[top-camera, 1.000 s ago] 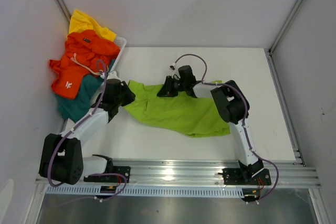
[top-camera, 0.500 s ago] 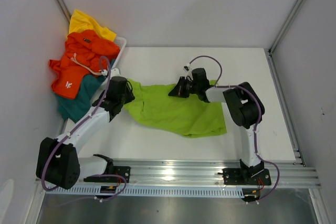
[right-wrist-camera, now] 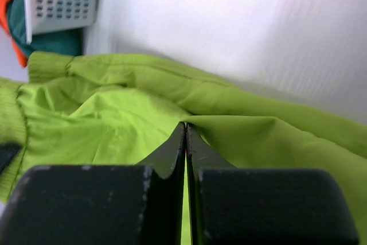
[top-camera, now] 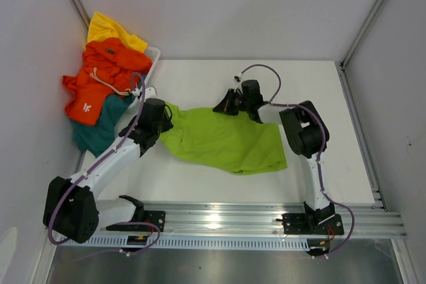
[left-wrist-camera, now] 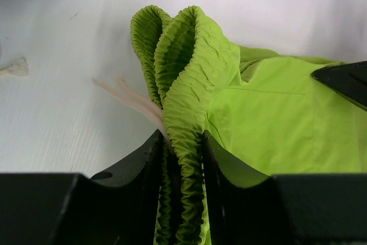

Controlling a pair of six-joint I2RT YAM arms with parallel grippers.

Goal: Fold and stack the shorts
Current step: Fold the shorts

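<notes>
One pair of lime green shorts (top-camera: 226, 141) lies crosswise, waistband (left-wrist-camera: 192, 78) left.

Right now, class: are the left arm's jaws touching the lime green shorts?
Touching. The left wrist view shows the jaws clamped on the gathered waistband of the lime green shorts, with no gap on either side.

A white mesh basket (top-camera: 152, 58) sits at the far left corner of the white table (top-camera: 279, 78).
</notes>
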